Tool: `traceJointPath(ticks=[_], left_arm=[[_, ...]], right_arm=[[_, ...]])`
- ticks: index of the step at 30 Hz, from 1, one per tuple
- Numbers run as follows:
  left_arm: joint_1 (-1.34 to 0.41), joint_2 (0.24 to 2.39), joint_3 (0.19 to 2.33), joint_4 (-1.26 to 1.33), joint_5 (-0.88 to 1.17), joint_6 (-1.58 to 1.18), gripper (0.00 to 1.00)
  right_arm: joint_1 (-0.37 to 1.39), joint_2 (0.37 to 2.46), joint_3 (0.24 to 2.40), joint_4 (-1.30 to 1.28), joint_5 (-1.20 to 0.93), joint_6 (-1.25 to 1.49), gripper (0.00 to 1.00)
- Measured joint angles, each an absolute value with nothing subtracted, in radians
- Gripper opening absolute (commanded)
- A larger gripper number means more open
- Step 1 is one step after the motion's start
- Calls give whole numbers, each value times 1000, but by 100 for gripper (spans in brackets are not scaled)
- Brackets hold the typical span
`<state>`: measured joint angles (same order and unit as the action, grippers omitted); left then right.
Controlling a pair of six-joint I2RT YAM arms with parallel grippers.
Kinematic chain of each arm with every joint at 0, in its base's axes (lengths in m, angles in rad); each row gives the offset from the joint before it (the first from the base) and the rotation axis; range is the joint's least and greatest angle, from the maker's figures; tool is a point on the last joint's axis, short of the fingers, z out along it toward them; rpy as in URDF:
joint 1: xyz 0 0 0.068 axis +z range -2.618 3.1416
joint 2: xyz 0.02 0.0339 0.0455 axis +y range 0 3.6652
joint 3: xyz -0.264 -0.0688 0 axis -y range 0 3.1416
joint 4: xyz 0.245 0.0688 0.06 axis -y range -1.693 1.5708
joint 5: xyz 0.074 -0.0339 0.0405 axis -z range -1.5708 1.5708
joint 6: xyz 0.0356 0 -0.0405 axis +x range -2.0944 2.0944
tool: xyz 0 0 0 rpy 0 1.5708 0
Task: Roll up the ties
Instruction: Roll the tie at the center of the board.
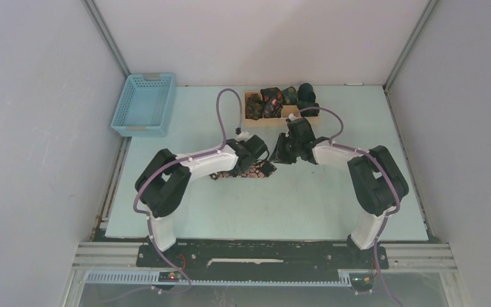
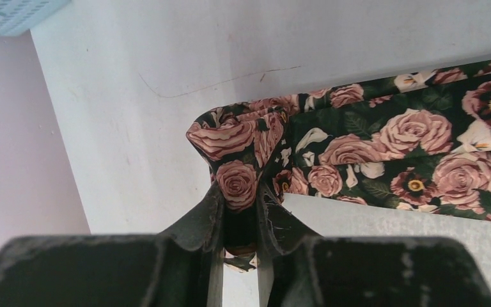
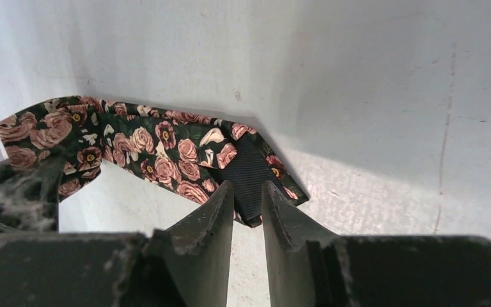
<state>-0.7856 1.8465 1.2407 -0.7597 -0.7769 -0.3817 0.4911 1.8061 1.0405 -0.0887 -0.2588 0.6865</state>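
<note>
A long dark tie with pink roses [image 1: 250,173] lies across the table's middle. My left gripper [image 1: 259,160] is over it. In the left wrist view my left gripper [image 2: 240,192] is shut on a bunched end of the tie [image 2: 390,147], and the rest runs flat to the right. My right gripper [image 1: 281,155] is just right of it. In the right wrist view my right gripper [image 3: 248,188] has its jaws a narrow gap apart right over the tie's pointed end [image 3: 160,150], whose black lining shows. Several small dark rolled ties [image 1: 272,97] sit at the back.
The rolled ties sit in a wooden box [image 1: 256,118] at the back centre, with a dark roll [image 1: 307,96] at its right end. A light blue basket [image 1: 144,103] stands at the back left. White walls close in the table on three sides.
</note>
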Motion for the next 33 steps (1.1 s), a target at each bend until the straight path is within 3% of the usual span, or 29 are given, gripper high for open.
traceJointPath(ticks=[11,20,28,33], left_arm=[[-838,1969,1346,-796,-781,-384,27],[-842,2007,1380,-787,-724,-392,57],[-842,1981,1382,-757,-636,-391,73],[-842,1908,1382,-749,-593,-392,76]], right_arm=[[474,1795,1037,-92,-255,693,26],[464,1795,1037,-92,-258,700,26],[463,1795,1036,-92,-258,699,26],[464,1793,1036,-89,-257,690,27]])
